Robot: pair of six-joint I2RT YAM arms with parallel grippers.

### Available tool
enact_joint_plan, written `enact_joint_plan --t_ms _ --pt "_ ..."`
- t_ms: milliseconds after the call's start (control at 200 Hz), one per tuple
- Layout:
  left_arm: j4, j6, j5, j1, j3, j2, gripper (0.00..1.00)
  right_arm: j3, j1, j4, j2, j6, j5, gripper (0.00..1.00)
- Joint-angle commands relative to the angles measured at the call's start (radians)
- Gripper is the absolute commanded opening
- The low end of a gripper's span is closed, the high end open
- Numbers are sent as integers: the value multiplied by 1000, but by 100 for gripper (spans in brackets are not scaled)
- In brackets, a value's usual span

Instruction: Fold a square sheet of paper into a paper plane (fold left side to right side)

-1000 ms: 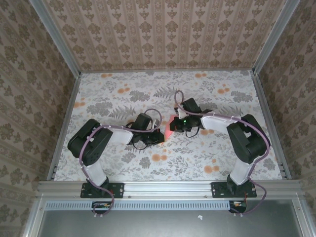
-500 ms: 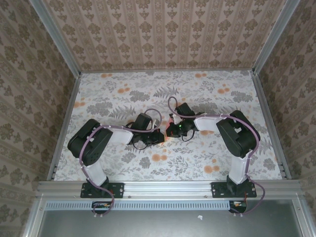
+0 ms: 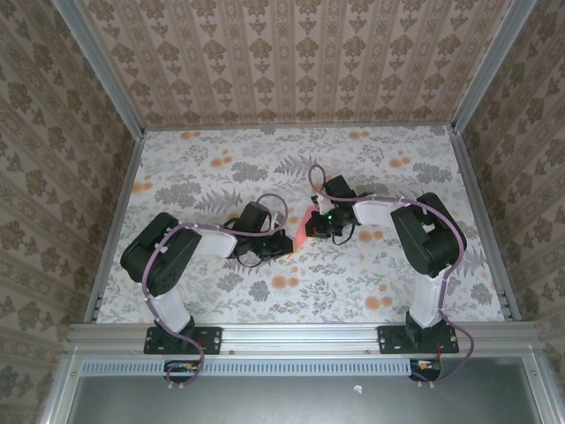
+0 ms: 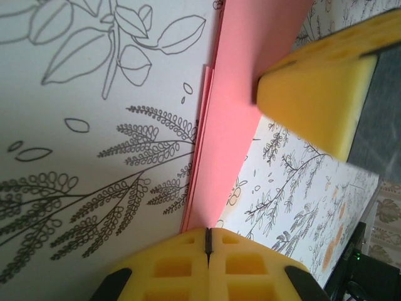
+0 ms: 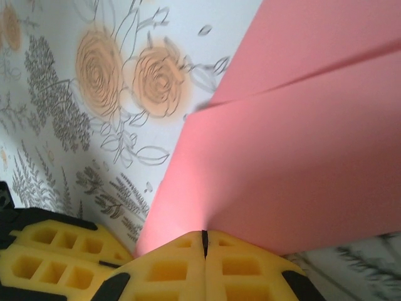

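Shifted back R since half a sec ago: R tool (image 5: 203,235), clamped shut on folded pink paper (image 5: 301,157), mid-desk (image 3: 221,168), betw both arms. L tool (image 4: 208,232) pinched shut on same sheet, close by. Risk: opposing pulls tear it, or slip in either grip skews crease.

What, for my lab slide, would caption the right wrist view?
Right end effector shut on the folded pink-red paper sheet over the flower-printed tabletop.
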Motion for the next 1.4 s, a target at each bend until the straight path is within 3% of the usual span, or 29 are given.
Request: enact_joint_plan --t_ms 0,725,1030,1235,1395 --pt "-102 1 -73 14 -44 51 5 27 -47 -48 31 -39 82 4" --pt "-94 7 -68 13 -41 48 5 134 -258 -76 125 -64 45 4" --pt "-78 49 -26 8 15 -4 12 192 -338 -93 88 -74 27 6" --pt "-82 73 -16 15 43 -57 20 188 -355 -111 -7 -73 7 15" --pt "-112 90 -45 60 50 -144 36 124 -327 -168 -115 -21 133 34"
